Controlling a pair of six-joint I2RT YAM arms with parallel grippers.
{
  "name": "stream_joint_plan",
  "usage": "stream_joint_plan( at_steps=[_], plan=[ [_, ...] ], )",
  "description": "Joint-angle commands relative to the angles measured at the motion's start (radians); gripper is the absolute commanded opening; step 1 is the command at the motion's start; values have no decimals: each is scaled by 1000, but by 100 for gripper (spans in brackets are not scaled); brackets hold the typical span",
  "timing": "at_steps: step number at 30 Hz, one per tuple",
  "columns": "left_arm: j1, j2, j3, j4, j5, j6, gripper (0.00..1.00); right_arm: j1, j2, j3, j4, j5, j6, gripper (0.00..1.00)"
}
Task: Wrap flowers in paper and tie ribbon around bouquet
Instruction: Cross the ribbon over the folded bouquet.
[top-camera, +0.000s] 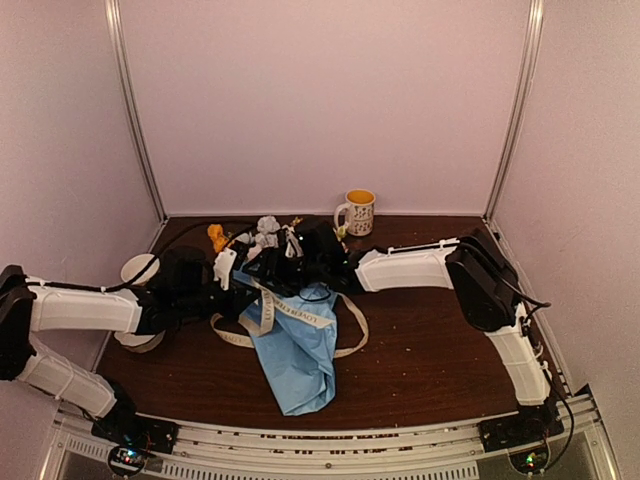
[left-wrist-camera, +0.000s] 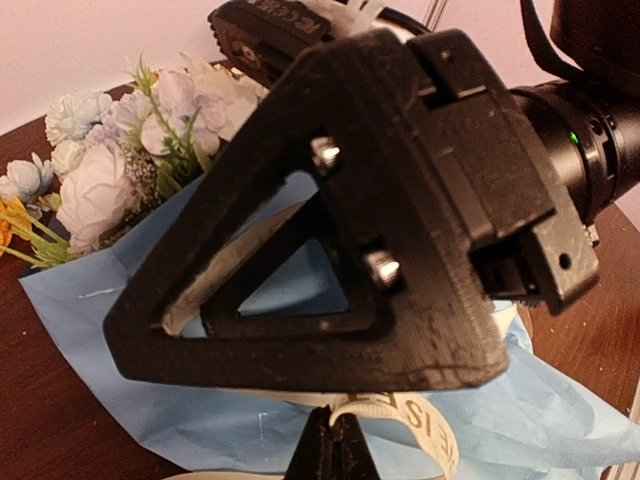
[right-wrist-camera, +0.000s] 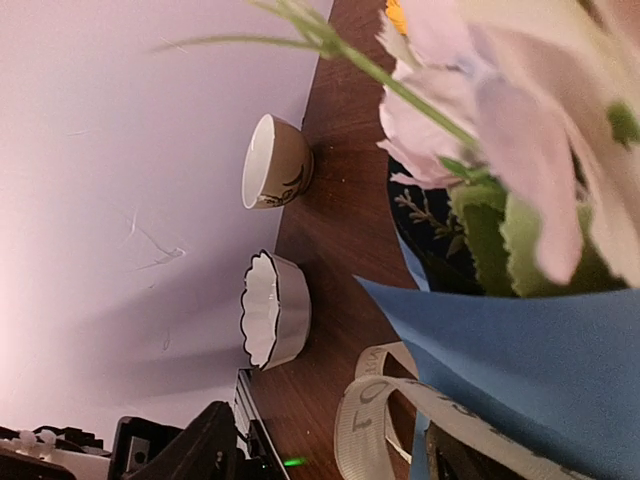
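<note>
- paper (top-camera: 300, 360): thin blue tissue, creased, coned round pale fabric flowers (left-wrist-camera: 95, 190).
- ribbon (top-camera: 290, 312): flat cream fabric, printed lettering.
- left gripper (left-wrist-camera: 330, 445): fingers pinched closed on ribbon.
- right gripper (right-wrist-camera: 325, 450): fingers apart, astride ribbon.

Pale pink artificial flower heads (right-wrist-camera: 520, 120) are blurred, cut off top and right. From above, lettering on the flat cream fabric ribbon (top-camera: 300, 312) is small but partly readable.
</note>
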Motion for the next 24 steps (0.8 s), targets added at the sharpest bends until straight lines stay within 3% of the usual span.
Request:
stream_joint_plan(
  at_steps=[1,7,13,18,24],
  plan=[
    [23,10,42,49,-33,-3,0,-14,-43,-37,64,17,62,65],
    [101,13,80,6,5,1,0,-18,-63,-86,112,3,66,67],
    [172,108,140,24,132,-4,0,-29,-73,-152,211,-11,91,70],
    [225,187,250,-110,157,27,0,-37,-71,-166,246,-62,81,67],
    [233,257,327,-140,247,96,0,-40,-63,-190,291,-95,97,66]
  ],
)
